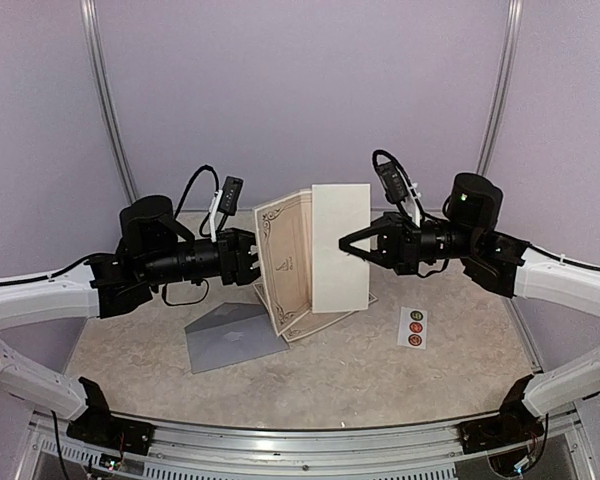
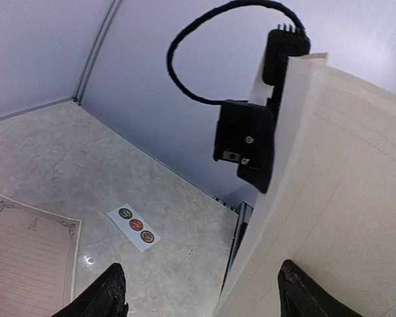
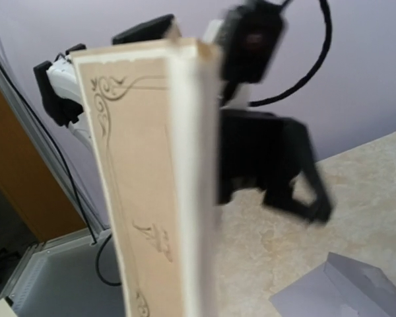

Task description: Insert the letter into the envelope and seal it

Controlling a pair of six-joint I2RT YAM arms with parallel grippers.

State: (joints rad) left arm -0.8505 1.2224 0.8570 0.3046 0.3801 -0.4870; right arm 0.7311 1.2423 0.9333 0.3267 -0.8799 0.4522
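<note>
The right pincer (image 1: 348,243) is clamped on the folded letter (image 1: 330,215), holding it upright. The left pincer (image 1: 252,256) gapes wide at its other edge, gripping nothing. The envelope (image 1: 233,336) lies flat on the worktop (image 1: 380,375) near the left arm.

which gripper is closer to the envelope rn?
Left. The left gripper is held open at the letter's left edge, well above the envelope; the right gripper is farther off to the right, pinching the letter.
</note>
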